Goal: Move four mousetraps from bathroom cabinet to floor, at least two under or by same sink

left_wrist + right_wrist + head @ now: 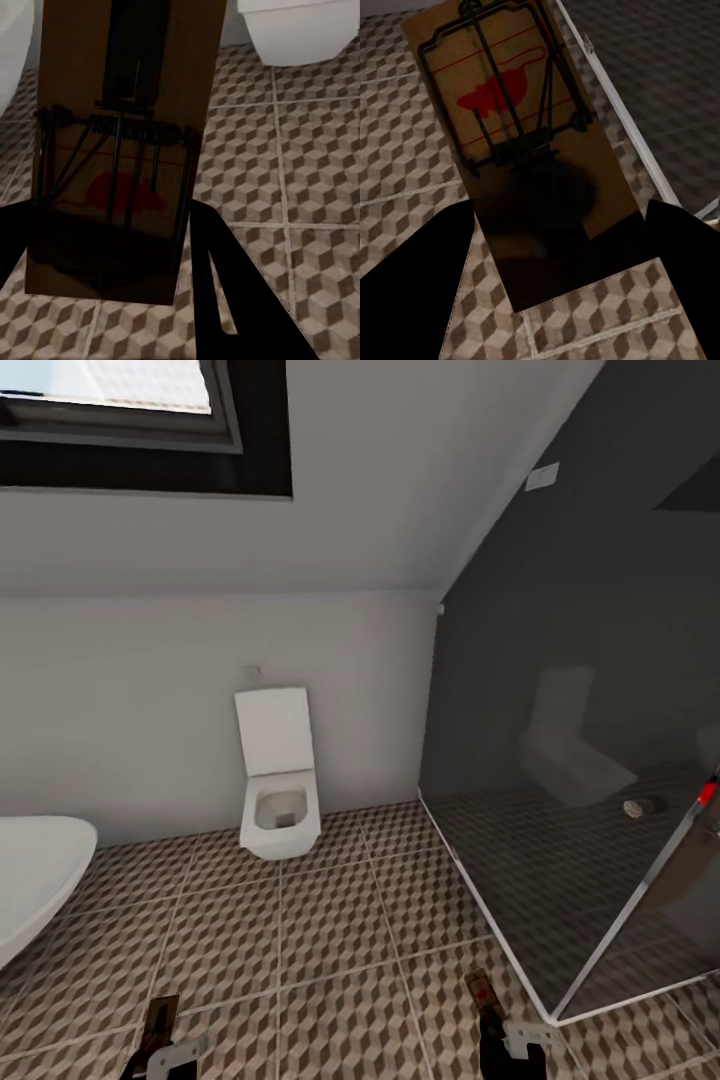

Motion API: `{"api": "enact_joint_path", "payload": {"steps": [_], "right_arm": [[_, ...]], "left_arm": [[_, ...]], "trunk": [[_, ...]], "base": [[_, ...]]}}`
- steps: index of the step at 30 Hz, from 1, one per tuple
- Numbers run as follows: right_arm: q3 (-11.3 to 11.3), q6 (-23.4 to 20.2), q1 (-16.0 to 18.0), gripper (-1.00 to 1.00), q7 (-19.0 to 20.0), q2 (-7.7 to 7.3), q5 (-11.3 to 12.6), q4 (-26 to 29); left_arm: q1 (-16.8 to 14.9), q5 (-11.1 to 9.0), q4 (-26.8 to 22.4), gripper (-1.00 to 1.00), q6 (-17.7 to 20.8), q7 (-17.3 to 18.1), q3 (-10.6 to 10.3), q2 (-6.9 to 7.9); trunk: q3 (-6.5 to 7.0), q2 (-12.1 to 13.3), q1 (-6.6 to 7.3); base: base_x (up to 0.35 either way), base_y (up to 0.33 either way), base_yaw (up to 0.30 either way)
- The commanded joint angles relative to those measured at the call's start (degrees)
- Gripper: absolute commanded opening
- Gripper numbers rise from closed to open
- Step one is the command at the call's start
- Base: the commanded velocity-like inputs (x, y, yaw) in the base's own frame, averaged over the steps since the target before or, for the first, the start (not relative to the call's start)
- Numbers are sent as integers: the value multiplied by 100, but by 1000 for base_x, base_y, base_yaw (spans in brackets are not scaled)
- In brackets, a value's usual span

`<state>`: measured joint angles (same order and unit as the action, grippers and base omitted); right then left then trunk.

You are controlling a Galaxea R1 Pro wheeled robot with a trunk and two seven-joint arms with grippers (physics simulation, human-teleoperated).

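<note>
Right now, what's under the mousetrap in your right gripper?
Cube-patterned bathroom floor lies below the mousetrap in the right gripper, with the glass shower's base rail beside it. Tiles directly beneath are covered.

From the head cam I only get the tips of both arms at the bottom edge; the left gripper [160, 1050] and right gripper [497, 1050] are cut off, so I can't read the jaws there. In the wrist cams the fingers are just black shapes, w/ the left mousetrap [112, 150] running off the frame's upper edge and the right mousetrap [521, 142] clipped at its far end. The sink [35, 875] is cropped by the frame's left edge, and the small round thing behind the shower glass [632, 807] is too blurry for me to ID.
</note>
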<state>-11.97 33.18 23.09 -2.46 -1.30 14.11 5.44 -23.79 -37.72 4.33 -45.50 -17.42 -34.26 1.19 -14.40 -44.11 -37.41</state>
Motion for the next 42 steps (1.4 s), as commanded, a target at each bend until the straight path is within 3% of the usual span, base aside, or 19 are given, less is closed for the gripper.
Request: {"api": "enact_joint_path", "payload": {"steps": [1,16,35,42], "right_arm": [[-51,13,2,-100,-27,-2,30,1],[-51,21,2,-100,-27,-10,30,2],[-51,22,2,-100,-27,-15,30,5],[-51,178,2,-100,-27,-67,30,3]], "left_arm": [[-8,46,15,-100,-3,-66,-37,-4],[-9,46,15,-100,-3,-64,-37,-5],[-10,46,15,-100,-3,-66,-37,-5],[-10,46,15,-100,-3,-60,-37,-5]], "trunk": [[-8,-6,-1],[-8,-6,-1],[-9,-6,-1],[-9,-6,-1]], "base": [[0,0,286],[0,0,275],[3,0,81],[236,0,87]]}}
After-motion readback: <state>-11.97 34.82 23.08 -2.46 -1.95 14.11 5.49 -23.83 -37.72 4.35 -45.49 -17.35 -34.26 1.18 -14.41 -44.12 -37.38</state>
